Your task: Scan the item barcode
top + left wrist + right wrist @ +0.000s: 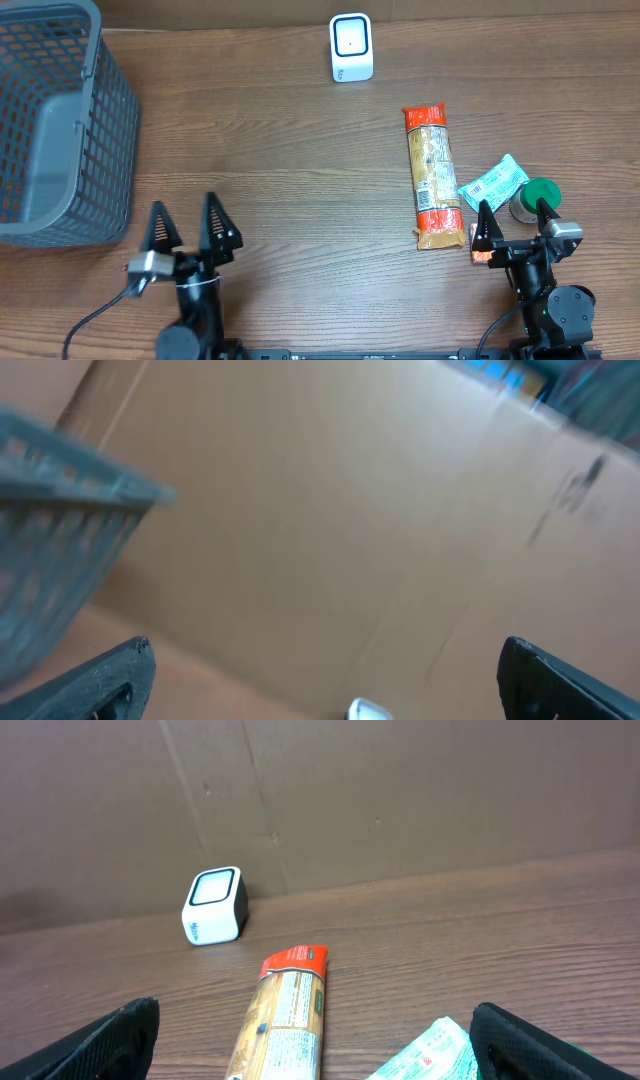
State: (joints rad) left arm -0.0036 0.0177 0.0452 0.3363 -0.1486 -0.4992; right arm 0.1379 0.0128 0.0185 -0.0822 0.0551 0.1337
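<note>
Right claw [512,208] of mine gapes empty beside the pasta packet [432,175], placed, I judge, to carry it to the far scanner [351,47].

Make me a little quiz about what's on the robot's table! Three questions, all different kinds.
1. True or false: the white scanner stands outside the grey basket.
2. Which thing is nearest the right gripper? A) white scanner B) grey basket C) green-lidded jar
3. Fill in: the left gripper has its fingers ___.
Key: 1 true; 2 C; 3 open.
</note>
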